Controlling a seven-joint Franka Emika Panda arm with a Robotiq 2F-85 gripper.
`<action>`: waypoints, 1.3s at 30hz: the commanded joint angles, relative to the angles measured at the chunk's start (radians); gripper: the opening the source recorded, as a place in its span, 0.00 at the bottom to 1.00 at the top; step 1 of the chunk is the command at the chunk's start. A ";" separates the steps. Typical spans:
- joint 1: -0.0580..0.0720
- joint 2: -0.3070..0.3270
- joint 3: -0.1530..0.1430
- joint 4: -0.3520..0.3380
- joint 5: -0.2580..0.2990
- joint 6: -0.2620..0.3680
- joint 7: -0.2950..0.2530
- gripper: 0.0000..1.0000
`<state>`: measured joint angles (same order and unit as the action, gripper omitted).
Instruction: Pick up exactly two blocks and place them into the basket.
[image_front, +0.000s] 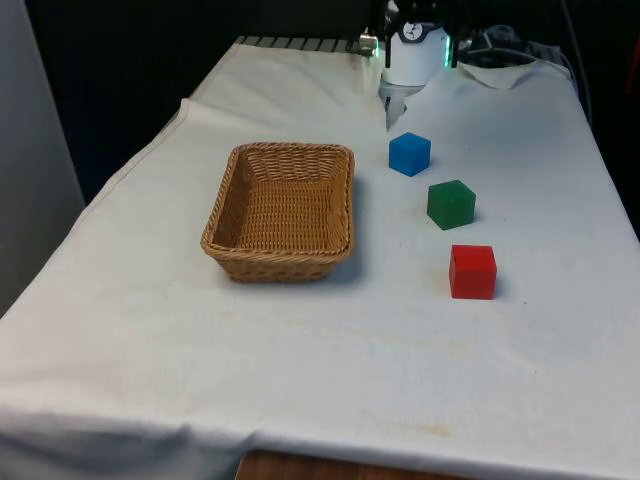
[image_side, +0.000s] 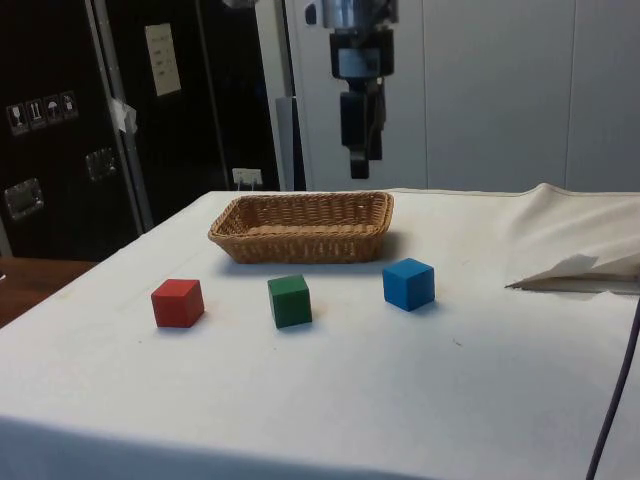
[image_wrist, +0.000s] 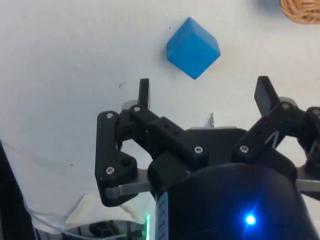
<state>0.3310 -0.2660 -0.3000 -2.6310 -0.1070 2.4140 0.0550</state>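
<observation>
The gripper (image_wrist: 205, 92) is hanging above the counter (image_front: 330, 380) with its jaws spread wide, gripping and touching nothing. The wicker basket (image_front: 283, 209), left of centre in the front view, is sitting with nothing inside. Three blocks are lying in a row to its right: one blue block (image_front: 409, 154), one green block (image_front: 451, 204), one red block (image_front: 472, 272).

Front view along the table, side view across it, wrist view downward; blue block (image_front: 409, 154) shared.
</observation>
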 joint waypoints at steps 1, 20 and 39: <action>-0.007 -0.009 0.001 -0.021 -0.016 0.022 0.007 1.00; -0.024 -0.011 -0.037 -0.232 -0.054 0.235 -0.005 1.00; -0.003 0.238 -0.017 -0.230 -0.025 0.503 0.004 1.00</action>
<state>0.3210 -0.0560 -0.3230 -2.8630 -0.1440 2.8810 0.0560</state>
